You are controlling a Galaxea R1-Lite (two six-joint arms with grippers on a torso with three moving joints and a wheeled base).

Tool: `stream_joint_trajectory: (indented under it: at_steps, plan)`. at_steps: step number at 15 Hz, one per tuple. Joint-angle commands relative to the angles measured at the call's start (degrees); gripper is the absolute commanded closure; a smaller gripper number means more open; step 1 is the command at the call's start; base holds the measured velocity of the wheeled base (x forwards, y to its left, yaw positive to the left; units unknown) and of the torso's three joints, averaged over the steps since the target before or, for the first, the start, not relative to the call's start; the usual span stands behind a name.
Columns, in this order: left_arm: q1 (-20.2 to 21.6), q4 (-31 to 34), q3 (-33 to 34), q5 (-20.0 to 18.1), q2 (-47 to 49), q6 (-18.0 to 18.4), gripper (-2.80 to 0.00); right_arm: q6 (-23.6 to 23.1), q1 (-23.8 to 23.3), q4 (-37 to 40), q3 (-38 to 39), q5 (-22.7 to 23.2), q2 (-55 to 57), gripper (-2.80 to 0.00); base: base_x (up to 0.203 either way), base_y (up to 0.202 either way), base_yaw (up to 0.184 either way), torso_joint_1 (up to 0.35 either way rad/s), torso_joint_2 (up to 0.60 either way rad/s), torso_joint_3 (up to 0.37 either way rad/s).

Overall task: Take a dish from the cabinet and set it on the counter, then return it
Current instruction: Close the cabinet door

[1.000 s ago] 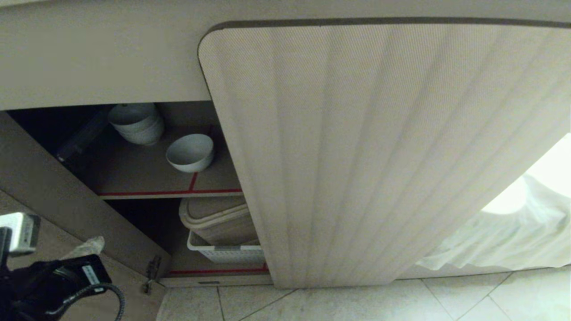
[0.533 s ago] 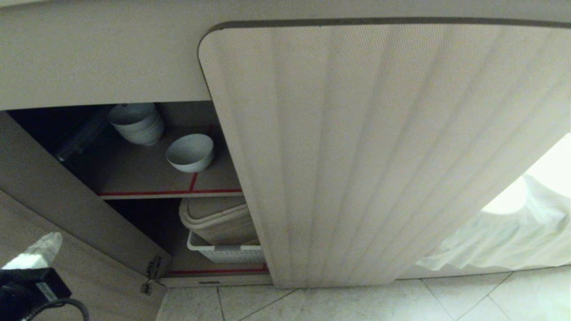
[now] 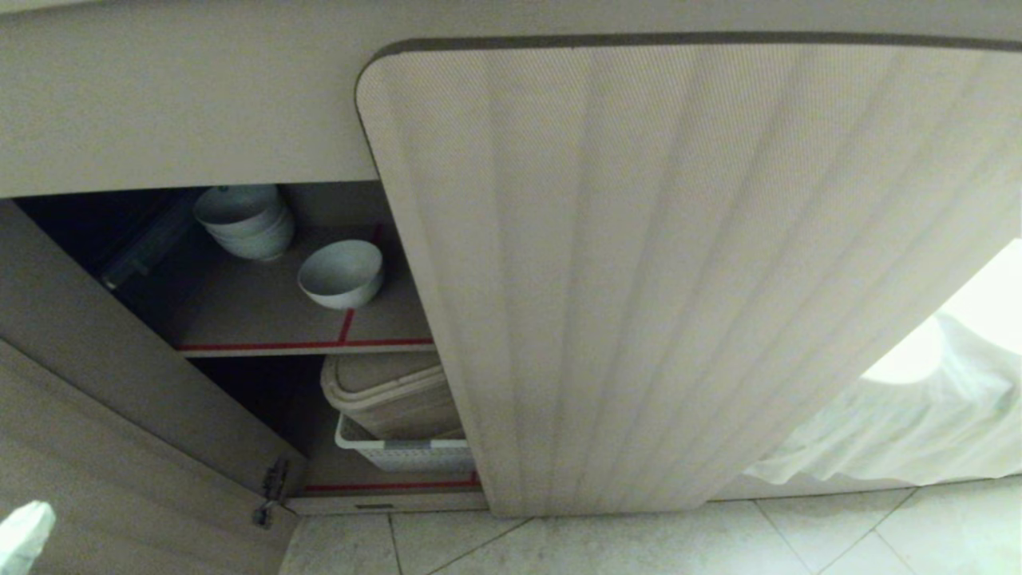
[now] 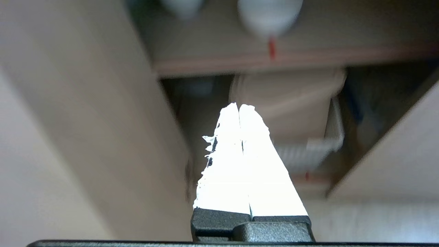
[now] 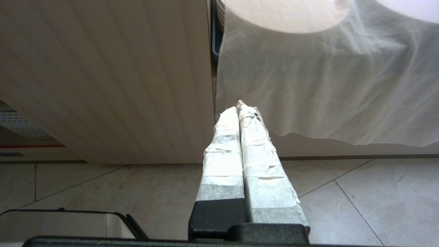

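The left pincer (image 4: 239, 107) is pressed together and empty, low beside the open cabinet door (image 3: 120, 447). The dish (image 3: 341, 274) sits on the cabinet's upper shelf (image 3: 263, 319). Reaching in shut risks knocking it into the stacked bowls (image 3: 243, 220).

Showing plain white on dish (image 3: 341, 274), mid-left of frame. Showing pale beige with vertical fluting on cabinet door (image 3: 679, 271). Showing brown with red tape edging on shelf (image 3: 263, 315). Showing white perforated pattern on basket (image 3: 403, 455), lower centre.
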Motion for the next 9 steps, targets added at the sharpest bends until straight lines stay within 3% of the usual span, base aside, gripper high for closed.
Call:
stream_joint_trajectory:
  at_steps: [1, 3, 5, 9]
  plan:
    - [2.9, 11.4, 0.0, -0.5, -7.1, 0.2, 0.0, 0.0, 0.0, 0.0, 0.0, 0.0, 0.0, 0.0, 0.0, 0.0, 0.0, 0.0, 0.0, 0.0]
    - [3.0, 17.0, 0.0, -0.2, -6.8, 0.4, 0.0, 0.0, 0.0, 0.0, 0.0, 0.0, 0.0, 0.0, 0.0, 0.0, 0.0, 0.0, 0.0, 0.0]
    - [0.5, 18.9, 0.0, 0.1, -8.2, 0.4, 0.0, 0.0, 0.0, 0.0, 0.0, 0.0, 0.0, 0.0, 0.0, 0.0, 0.0, 0.0, 0.0, 0.0]
    - [-1.9, 23.0, 0.0, -1.0, -19.8, 0.3, 0.0, 0.0, 0.1, 0.0, 0.0, 0.0, 0.0, 0.0, 0.0, 0.0, 0.0, 0.0, 0.0, 0.0]
